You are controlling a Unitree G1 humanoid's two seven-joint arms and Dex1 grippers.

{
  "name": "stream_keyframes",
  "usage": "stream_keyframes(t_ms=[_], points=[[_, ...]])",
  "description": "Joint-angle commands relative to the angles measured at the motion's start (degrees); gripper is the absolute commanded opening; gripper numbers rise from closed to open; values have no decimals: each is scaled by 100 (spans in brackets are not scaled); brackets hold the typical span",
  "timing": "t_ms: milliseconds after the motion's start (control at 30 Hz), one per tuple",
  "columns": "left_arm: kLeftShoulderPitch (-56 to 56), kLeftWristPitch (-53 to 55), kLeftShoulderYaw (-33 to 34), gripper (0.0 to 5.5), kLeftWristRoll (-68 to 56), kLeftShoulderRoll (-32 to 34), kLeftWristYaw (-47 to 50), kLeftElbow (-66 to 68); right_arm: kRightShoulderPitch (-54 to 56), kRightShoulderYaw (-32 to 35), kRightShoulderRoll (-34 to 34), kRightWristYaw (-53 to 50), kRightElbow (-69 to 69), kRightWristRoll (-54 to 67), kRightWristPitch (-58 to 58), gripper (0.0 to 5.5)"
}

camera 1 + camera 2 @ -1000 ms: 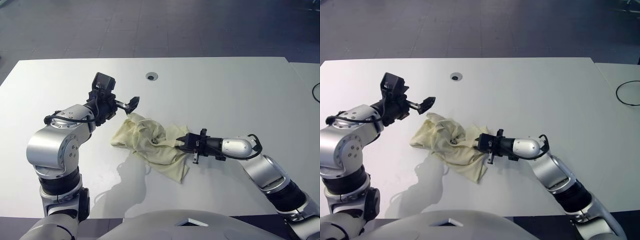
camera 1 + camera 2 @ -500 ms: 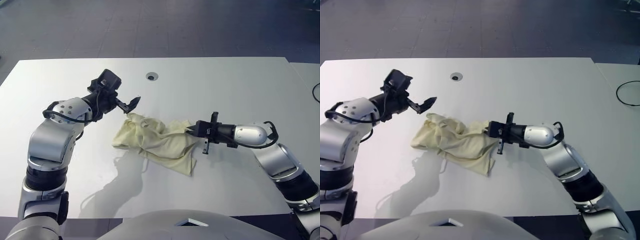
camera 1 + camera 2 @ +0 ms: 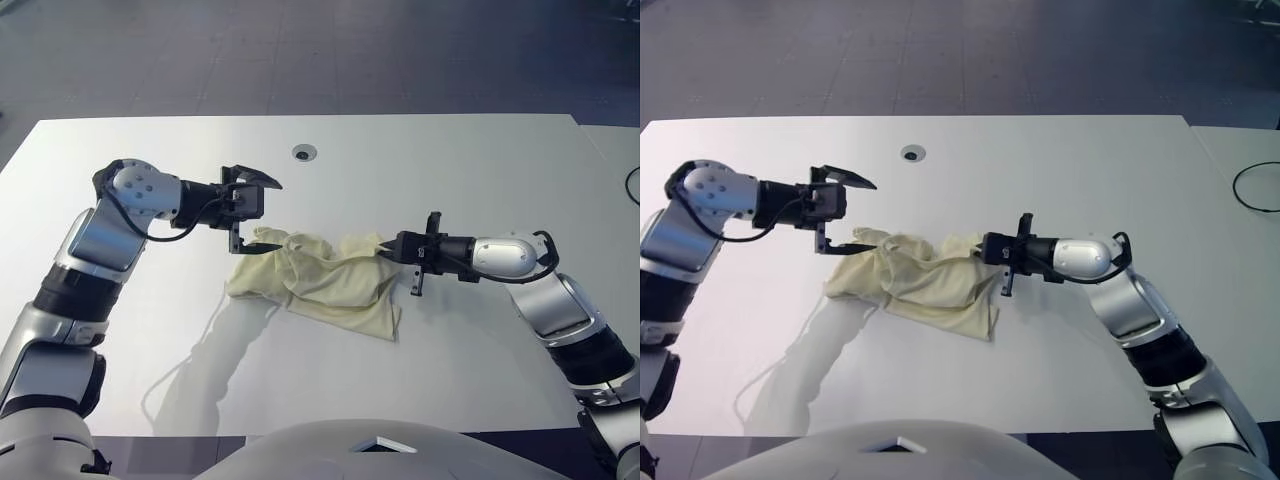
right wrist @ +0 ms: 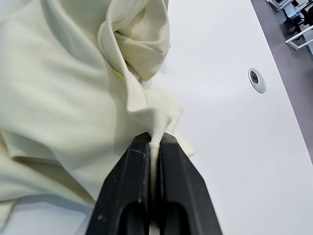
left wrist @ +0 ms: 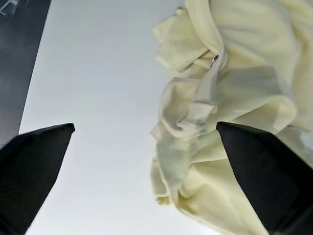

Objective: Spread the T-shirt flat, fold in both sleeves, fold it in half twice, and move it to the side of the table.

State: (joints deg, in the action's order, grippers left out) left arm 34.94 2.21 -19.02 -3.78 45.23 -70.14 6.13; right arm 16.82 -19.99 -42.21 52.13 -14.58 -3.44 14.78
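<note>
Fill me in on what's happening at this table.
The robot is handling a crumpled pale yellow T-shirt lying on the white table. Its right gripper is shut on a pinch of cloth at the shirt's right edge. Its left gripper is open at the shirt's left edge, gripping nothing. The shirt is bunched up, not yet spread flat.

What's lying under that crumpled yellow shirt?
The white table shows all round the T-shirt, which lies bunched on it. The folds cover the patch beneath, so whether anything small lies there cannot be seen.
</note>
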Motion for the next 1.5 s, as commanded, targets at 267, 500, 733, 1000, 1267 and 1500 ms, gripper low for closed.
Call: stream_keyframes(t_ms=[267, 500, 733, 1000, 1267, 1500], points=[[323, -795, -490, 423, 639, -505, -375, 867, 135, 20, 88, 54, 62, -81, -59, 2], [410, -1168, -573, 319, 935, -665, -411, 1181, 87, 13, 109, 88, 8, -109, -56, 2], [341, -1317, -583, 200, 1062, -648, -496, 1190, 91, 43, 92, 132, 35, -130, -99, 2], [307, -1367, -577, 78, 1107, -657, -534, 1256, 151, 68, 106, 169, 128, -149, -123, 2], [764, -1501, -503, 0, 1371, -899, -112, 2286, 1294, 2, 617, 31, 2240, -334, -682, 2], [2135, -1514, -444, 0, 1966, -1585, 1451, 4708, 3475, -166, 1449, -587, 5821, -986, -2069, 2]])
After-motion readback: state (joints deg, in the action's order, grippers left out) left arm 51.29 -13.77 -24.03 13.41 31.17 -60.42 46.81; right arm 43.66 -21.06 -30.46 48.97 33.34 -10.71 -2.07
